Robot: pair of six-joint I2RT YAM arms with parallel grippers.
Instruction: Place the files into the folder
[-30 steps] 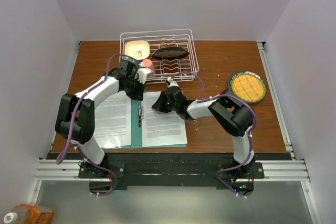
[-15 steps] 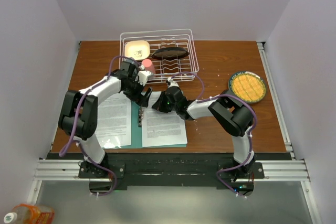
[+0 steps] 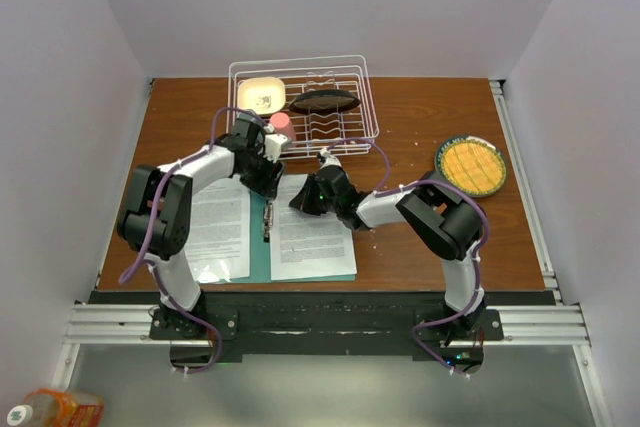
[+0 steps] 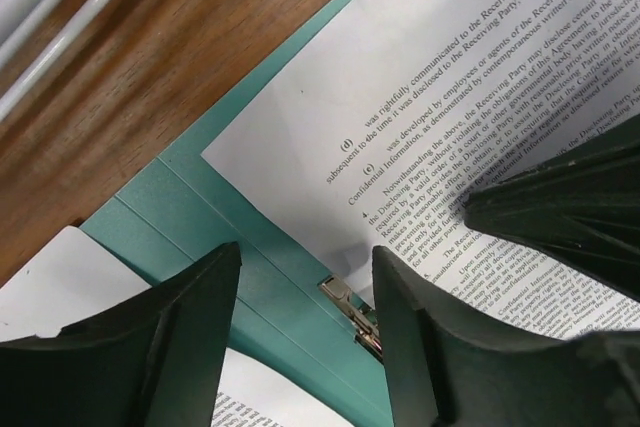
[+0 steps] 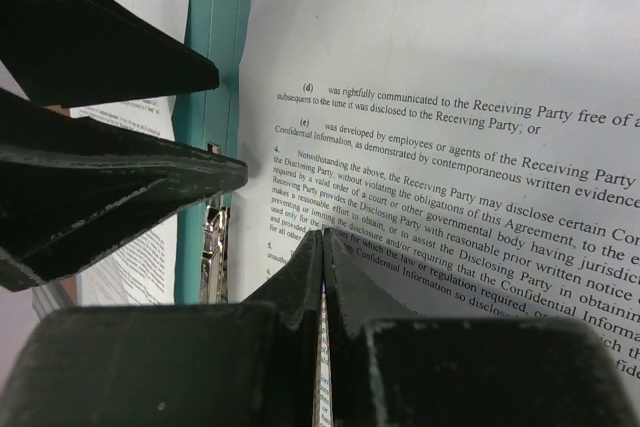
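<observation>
The teal folder [image 3: 262,257] lies open near the table's front edge. One printed sheet of the files [image 3: 218,227] lies on its left half and another [image 3: 312,239] on its right half. My left gripper [image 3: 265,180] is open above the spine's far end. In the left wrist view its jaws [image 4: 310,252] straddle the metal clip [image 4: 350,307] without touching it. My right gripper [image 3: 300,201] is shut. In the right wrist view its tips [image 5: 323,237] press on the right sheet [image 5: 480,67], just right of the clip [image 5: 212,247].
A white wire dish rack [image 3: 352,75] stands at the back, holding a cream dish [image 3: 262,95] and a dark oval object [image 3: 323,101], with a pink cup [image 3: 281,121] at its front. A yellow plate with a green rim [image 3: 471,165] lies at the right.
My left gripper swung right and nearer over the folder's spine, then drew back slightly; its elbow shifted right. The right arm and the sheets have not moved.
</observation>
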